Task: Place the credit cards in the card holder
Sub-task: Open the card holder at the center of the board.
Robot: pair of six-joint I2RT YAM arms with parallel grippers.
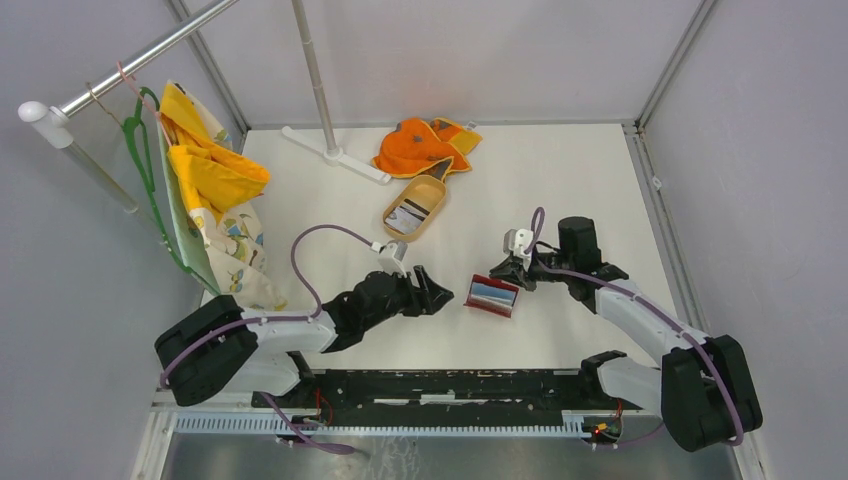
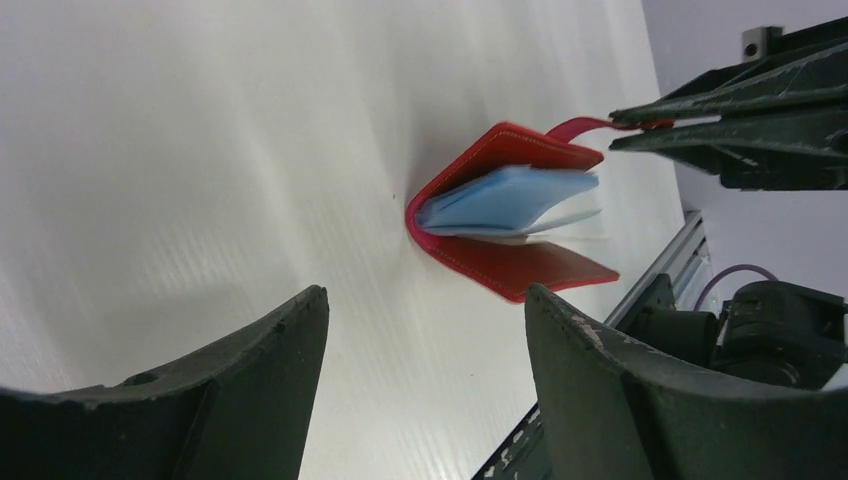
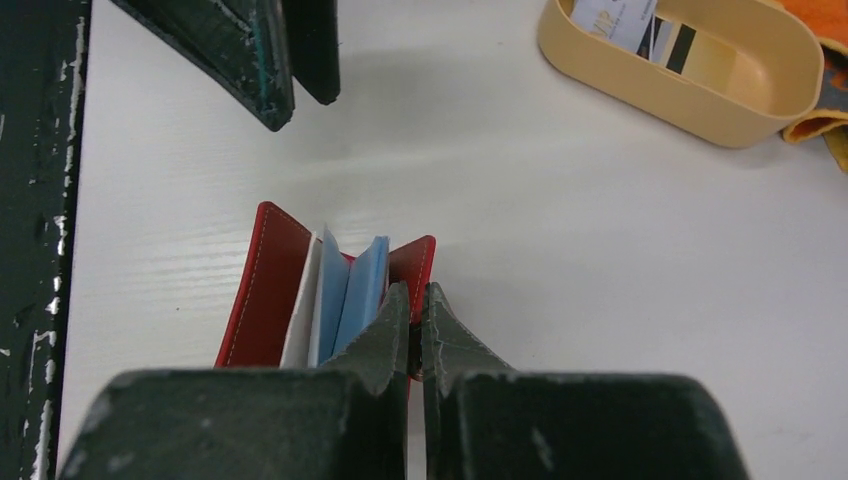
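Two grippers work at the card holder (image 1: 493,295), which the right one holds half open above the table between them.

Top view: the credit cards (image 1: 405,215) lie in the tan tray (image 1: 436,208), farther off and to the left of the holder.

Left wrist view: the left gripper (image 2: 425,300) is open and empty, facing the holder's open side. The right gripper (image 2: 622,124) pinches the red tab.

Right wrist view: the jaws are closed on the tab, so the blue pockets fan apart.

Recommended procedure: hold the tab steady with the cover lifted. Send the left gripper to the tray and take one card by an edge.
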